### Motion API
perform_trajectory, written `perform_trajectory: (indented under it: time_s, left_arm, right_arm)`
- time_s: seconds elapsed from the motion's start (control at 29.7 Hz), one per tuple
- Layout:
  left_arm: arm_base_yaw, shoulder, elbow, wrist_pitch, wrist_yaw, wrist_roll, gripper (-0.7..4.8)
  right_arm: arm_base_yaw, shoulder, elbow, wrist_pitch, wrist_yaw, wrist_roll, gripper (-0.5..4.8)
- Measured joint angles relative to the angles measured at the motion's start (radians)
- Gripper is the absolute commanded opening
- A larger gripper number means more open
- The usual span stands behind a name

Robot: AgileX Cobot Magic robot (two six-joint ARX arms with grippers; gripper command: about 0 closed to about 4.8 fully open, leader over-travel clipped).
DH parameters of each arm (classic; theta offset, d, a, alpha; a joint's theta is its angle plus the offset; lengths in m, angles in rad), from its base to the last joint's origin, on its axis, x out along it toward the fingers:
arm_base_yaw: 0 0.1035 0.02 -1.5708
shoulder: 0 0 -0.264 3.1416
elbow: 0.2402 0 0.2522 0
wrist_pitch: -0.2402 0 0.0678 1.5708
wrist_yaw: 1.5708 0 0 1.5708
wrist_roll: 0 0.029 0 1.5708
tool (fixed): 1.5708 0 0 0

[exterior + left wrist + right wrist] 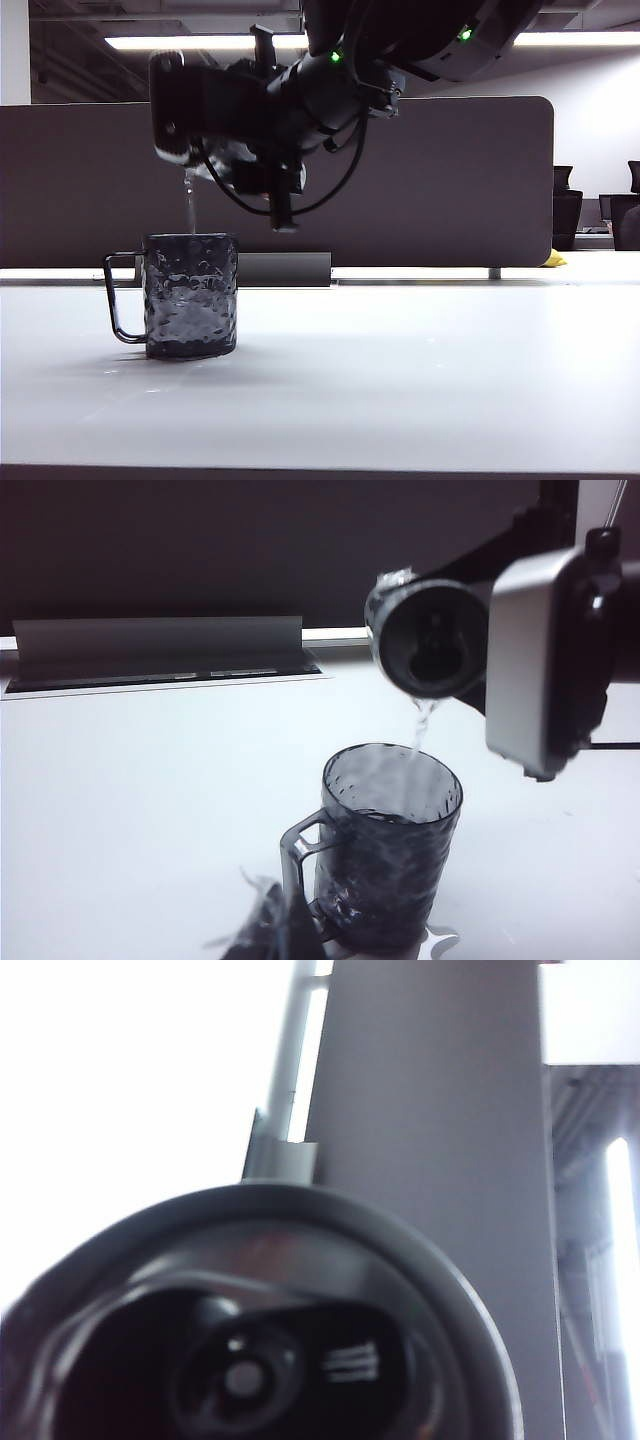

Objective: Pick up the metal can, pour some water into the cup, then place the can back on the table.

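Right jaws [205, 150] pinch the can [430, 640], tipped near level above the cup [190, 295] at the counter's [400, 380] left, water [190, 205] trickling in. Left jaws unseen, can't tell.

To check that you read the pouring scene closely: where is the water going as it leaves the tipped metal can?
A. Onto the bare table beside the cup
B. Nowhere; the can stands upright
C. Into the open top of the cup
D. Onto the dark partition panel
C: the right claw holds the metal can tipped above the cup, and a thin stream of water falls inside its rim.
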Motion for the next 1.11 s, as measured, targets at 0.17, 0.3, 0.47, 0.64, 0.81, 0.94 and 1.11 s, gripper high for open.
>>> perform_trajectory:
  time_s: [0.17, 0.3, 0.47, 0.64, 0.81, 0.94, 1.11]
  left_arm:
    - [0.0, 0.0, 0.0, 0.0, 0.0, 0.0, -0.05]
    - [0.0, 0.0, 0.0, 0.0, 0.0, 0.0, -0.05]
    - [0.0, 0.0, 0.0, 0.0, 0.0, 0.0, -0.05]
    - [0.0, 0.0, 0.0, 0.0, 0.0, 0.0, -0.05]
    - [0.0, 0.0, 0.0, 0.0, 0.0, 0.0, -0.05]
    - [0.0, 0.0, 0.0, 0.0, 0.0, 0.0, -0.05]
    - [0.0, 0.0, 0.0, 0.0, 0.0, 0.0, -0.05]
  right_arm:
    - [0.0, 0.0, 0.0, 0.031, 0.031, 0.085, 1.98]
    - [0.006, 0.0, 0.0, 0.033, 0.08, 0.151, 1.98]
    - [0.009, -0.013, -0.001, 0.029, 0.121, 0.264, 1.98]
    - [0.003, -0.052, -0.001, -0.005, 0.159, 0.396, 1.98]
    - [-0.022, -0.116, -0.001, -0.117, 0.157, 0.578, 1.98]
    - [-0.065, -0.159, -0.001, -0.203, 0.105, 0.718, 1.98]
    - [-0.126, -0.191, -0.002, -0.28, 0.053, 0.83, 1.98]
